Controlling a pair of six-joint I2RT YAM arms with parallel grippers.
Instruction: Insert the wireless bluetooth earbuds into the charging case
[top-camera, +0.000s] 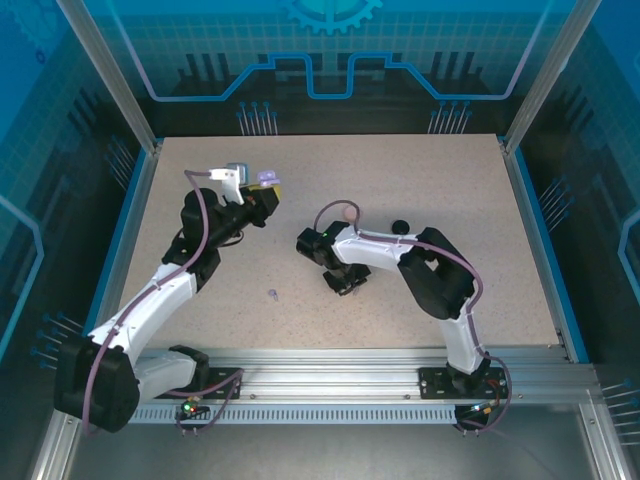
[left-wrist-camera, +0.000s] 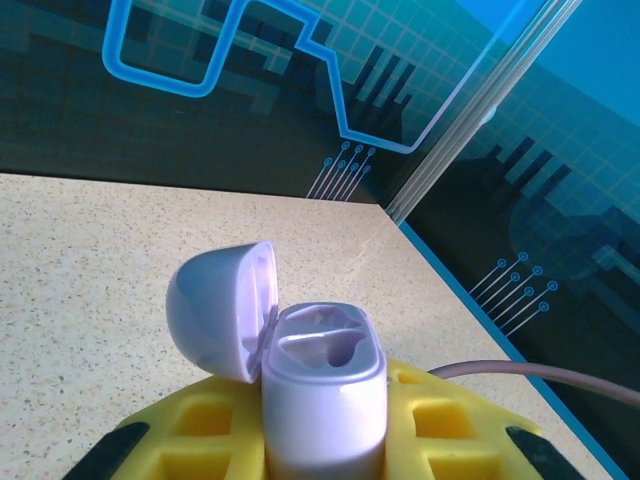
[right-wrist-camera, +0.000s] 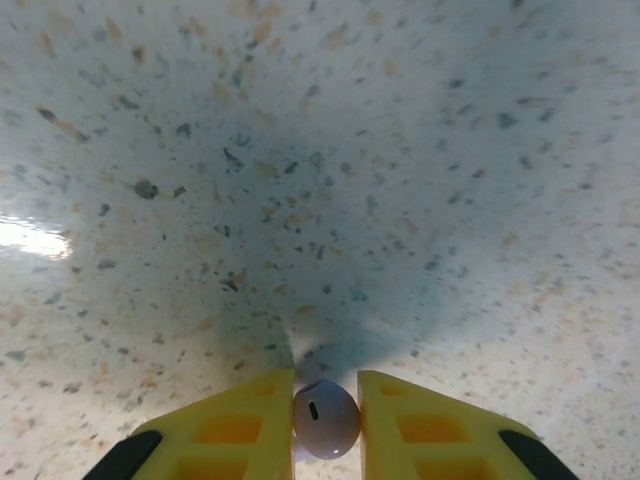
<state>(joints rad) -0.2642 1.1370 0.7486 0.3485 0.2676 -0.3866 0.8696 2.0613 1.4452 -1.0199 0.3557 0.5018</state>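
The left gripper (left-wrist-camera: 322, 425) is recorded as clamped on the lilac charging case (left-wrist-camera: 325, 385), its yellow fingers (left-wrist-camera: 195, 428) pressed against both sides of the case body; the case is held upright between them, and whether it rests on anything cannot be told. The lid (left-wrist-camera: 222, 305) is found hinged open and tipped to the left in the left wrist view, so that the moulded recess in the top of the case lies exposed; no earbud is yet seated there. In the overhead view this assembly is placed toward the far left of the table (top-camera: 450, 180). The right gripper (right-wrist-camera: 325, 392) is recorded as closed on a lilac earbud (right-wrist-camera: 326, 420); the rounded head of the earbud is pinched between the two yellow fingertips, with a small dark slot turned toward the wrist camera; the gripper is pointed down at the speckled surface, and whether the earbud touches that surface cannot be determined. In the overhead view the right gripper is located near the middle of the table, well apart from the case. A second lilac earbud (top-camera: 272, 294) is noted lying loose on the table, between the two arms and to the left of the right gripper. A small pink item (top-camera: 347, 212) and a small black item (top-camera: 401, 225) are observed just beyond the right arm; both are too small to be identified.
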